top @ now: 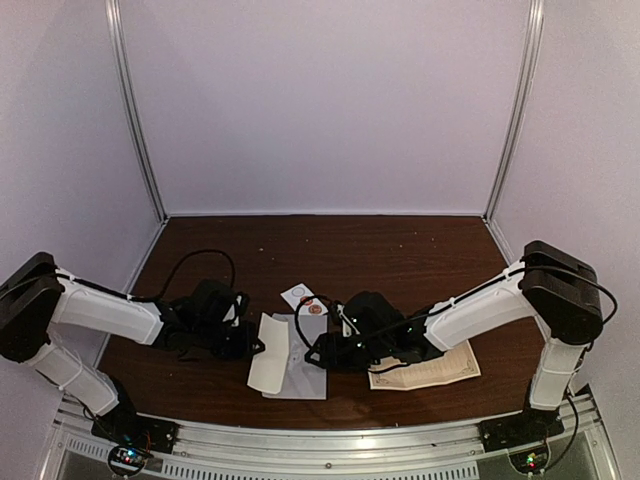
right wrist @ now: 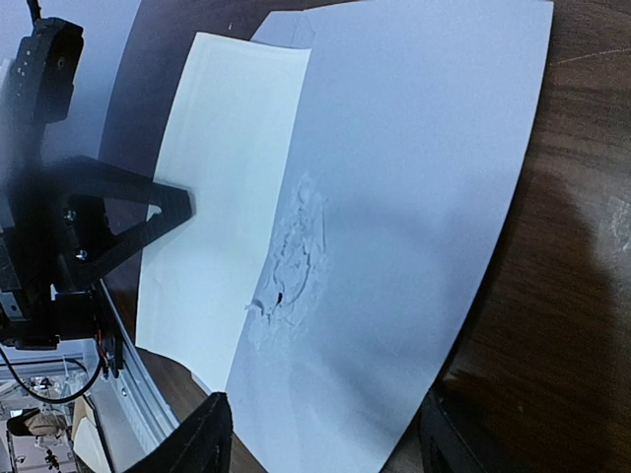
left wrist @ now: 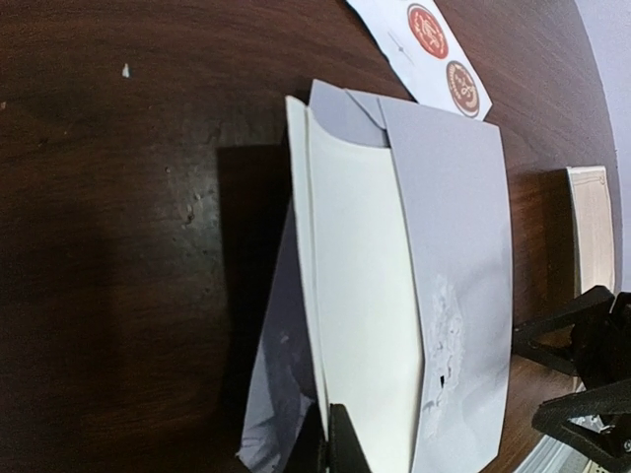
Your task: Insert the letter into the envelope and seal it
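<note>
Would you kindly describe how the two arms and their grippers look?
The left arm and right arm have white tubular links and bulky black joints, with thin black cables looping alongside. The left gripper and right gripper are black and angular.

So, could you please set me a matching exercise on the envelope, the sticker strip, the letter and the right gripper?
Things:
1. envelope
2. strip
3. letter
4. right gripper

Places or states:
A. open, fingers either side of a paper edge
B. bordered cream sheet, rightmost of the papers
C. lies with its flap open, cream inside showing
D. small and white, by the envelope's far corner

Pairs: 1-C, 2-D, 3-B, 4-A.
</note>
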`<state>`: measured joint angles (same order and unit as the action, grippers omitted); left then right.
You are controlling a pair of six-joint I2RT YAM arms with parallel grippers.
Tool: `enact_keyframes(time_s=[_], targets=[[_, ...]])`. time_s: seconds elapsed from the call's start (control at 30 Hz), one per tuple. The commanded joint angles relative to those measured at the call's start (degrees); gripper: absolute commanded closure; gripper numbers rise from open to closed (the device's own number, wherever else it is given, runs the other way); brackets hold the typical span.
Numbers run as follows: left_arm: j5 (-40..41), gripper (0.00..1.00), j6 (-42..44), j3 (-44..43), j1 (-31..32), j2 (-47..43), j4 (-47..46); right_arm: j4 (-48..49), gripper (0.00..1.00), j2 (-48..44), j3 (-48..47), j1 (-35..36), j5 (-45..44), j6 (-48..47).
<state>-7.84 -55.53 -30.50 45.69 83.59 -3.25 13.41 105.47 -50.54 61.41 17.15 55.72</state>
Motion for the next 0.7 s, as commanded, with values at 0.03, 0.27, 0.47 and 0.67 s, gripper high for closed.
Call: enact_keyframes(time_s=[0.03,0.27,0.47,0.67], targets=[[-1.94,1.00,-0.86,0.36,-0.43,1.60,-3.79,-5.85,0.35,3.38,0.54,0.78,0.85,0.20],[-2.37,1.00,-2.44,0.52,-0.34,2.85,-5.86,-5.76,0.35,3.80,-0.12,0.82,1.24,0.16],[-1.97,1.00,-5.00,1.16,0.57,3.50,-8.73,-5.93,0.35,4.06,-0.60,0.82,1.54,0.07],[-1.42,1.00,-7.50,2.20,1.26,3.81,-10.95,-5.95,0.35,4.35,-1.08,0.82,1.74,-0.08]])
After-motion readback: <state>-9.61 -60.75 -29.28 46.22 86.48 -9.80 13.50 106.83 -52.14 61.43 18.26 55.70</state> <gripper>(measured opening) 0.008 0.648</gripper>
